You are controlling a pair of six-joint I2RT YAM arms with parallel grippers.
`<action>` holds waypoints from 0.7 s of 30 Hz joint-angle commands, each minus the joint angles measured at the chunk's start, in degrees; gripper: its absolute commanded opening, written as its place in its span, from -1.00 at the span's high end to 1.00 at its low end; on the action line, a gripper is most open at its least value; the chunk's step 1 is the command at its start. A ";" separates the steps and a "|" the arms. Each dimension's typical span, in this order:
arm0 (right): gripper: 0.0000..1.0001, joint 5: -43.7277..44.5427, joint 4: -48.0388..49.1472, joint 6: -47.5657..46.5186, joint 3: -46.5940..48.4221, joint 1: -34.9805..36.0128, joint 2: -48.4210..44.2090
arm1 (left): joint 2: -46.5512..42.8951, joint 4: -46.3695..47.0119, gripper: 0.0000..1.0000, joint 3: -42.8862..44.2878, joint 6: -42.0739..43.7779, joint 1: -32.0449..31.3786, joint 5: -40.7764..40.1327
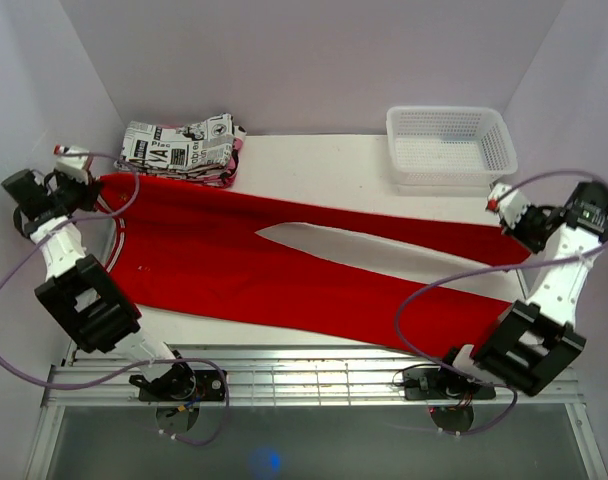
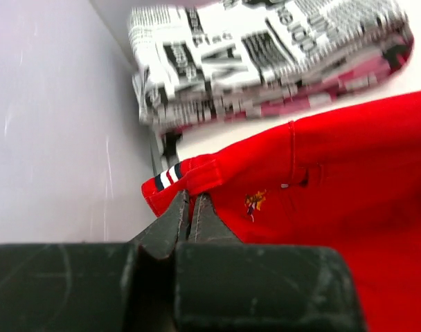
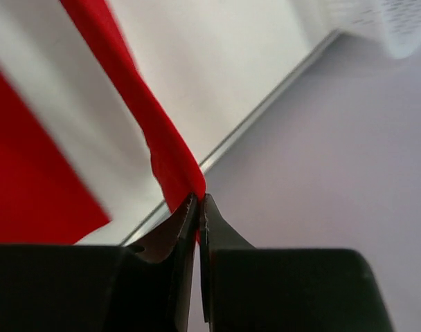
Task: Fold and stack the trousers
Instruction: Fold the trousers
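A: That newsprint garment (image 1: pixel 179 145) reads "YA", the rest is illegible.
B: The trousers (image 1: pixel 284 265) lie full-length across the desk (image 1: pixel 324 160). The left claw (image 2: pixel 192 198) is clenched on the waistband corner, and the right claw (image 3: pixel 199 200) is pinching a leg hem.

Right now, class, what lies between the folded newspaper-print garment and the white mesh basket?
Only bare white table separates the newspaper-print garment from the basket, as the top external view shows.
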 commanded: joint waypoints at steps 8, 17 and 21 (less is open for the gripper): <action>-0.21 9.36 7.70 -32.05 -39.73 -10.31 -21.69 | -10.45 -18.85 -0.96 -24.15 35.13 19.31 4.58; -0.57 6.74 -4.76 -25.82 -21.03 -11.19 -15.12 | -6.41 -42.87 -0.96 -3.06 37.96 21.44 8.45; -0.51 6.54 -10.02 -17.32 -15.23 -10.14 -9.14 | -2.90 -46.10 -0.92 1.95 31.64 15.12 0.55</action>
